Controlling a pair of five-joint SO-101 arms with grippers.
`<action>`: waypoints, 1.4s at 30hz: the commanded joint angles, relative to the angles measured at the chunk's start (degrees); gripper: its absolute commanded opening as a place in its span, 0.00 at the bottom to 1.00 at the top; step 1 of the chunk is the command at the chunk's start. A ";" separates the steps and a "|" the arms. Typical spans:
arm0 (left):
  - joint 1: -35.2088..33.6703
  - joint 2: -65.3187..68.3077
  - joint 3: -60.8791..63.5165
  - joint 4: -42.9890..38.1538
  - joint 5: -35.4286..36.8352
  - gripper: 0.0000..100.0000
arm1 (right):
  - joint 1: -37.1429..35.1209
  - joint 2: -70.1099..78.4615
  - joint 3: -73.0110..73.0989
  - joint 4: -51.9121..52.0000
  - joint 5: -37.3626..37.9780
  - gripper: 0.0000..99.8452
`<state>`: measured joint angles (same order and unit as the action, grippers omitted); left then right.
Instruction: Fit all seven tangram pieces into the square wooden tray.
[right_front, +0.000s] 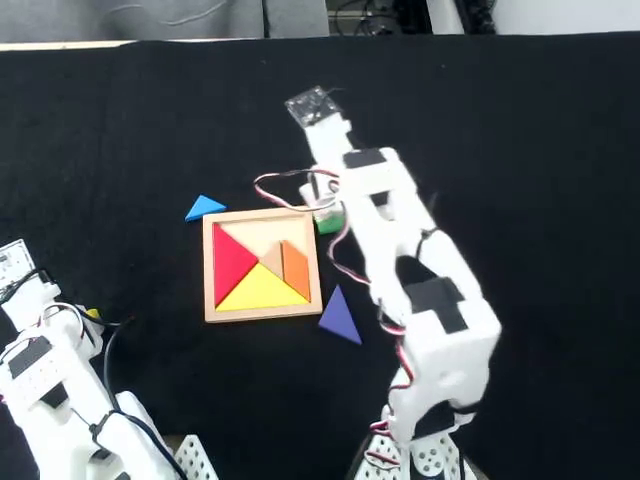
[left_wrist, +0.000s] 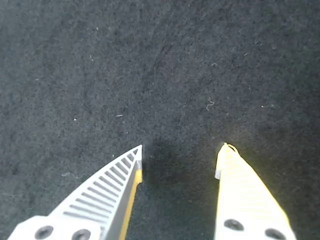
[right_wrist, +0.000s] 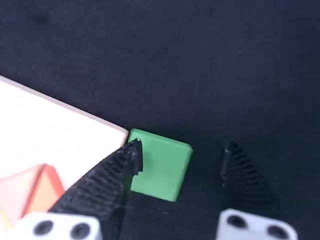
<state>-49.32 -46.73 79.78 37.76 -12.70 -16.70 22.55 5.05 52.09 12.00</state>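
Right gripper (right_wrist: 182, 149) spread wide, with the green square (right_wrist: 160, 165) lying flat on the black cloth (right_wrist: 200, 60) between its jaws and not pinched. One black fingertip (right_wrist: 133, 150) overlaps the square's edge next to the tray (right_wrist: 60, 125) corner, though contact cannot be confirmed. The other fingertip stands apart from the square over bare cloth. Left gripper (left_wrist: 182, 149) likewise spread, holding nothing, its two pale fingers over bare cloth. The right wrist view shows the square just beside the tray's outer corner, with a sliver of orange and pale pieces inside the rim. The high view hides most of that square under the wrist, leaving a green patch (right_front: 328, 222) at the tray's far corner on the right arm's side. The high view alone gives the whole layout. The tray (right_front: 262, 314) sits near the table's middle and holds a red triangle (right_front: 232, 262), a yellow triangle (right_front: 262, 292), an orange piece (right_front: 296, 268) and a tan piece (right_front: 272, 255), with part of its floor bare. A blue triangle (right_front: 204, 208) lies on the cloth just off the tray's far left corner, and a purple triangle (right_front: 340, 317) just off its near right corner. The right arm (right_front: 420, 300) stretches from its base at the near edge forward and leftward, wrist bent down over the green square. The left arm (right_front: 40, 370) is folded low at the near left corner, well apart from the tray.
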 joint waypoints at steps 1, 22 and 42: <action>1.71 -0.97 -0.31 -0.97 -0.53 0.24 | -1.32 1.71 -7.87 4.40 -3.60 0.25; 2.07 -0.97 -0.31 -0.97 -0.62 0.24 | -1.05 7.43 -12.09 15.82 -0.26 0.14; 2.15 -0.97 -0.31 -0.97 -0.62 0.24 | -17.14 -3.82 -14.02 17.23 7.56 0.01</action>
<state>-47.74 -46.73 79.78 37.76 -12.70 -29.71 20.88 -8.13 72.04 18.86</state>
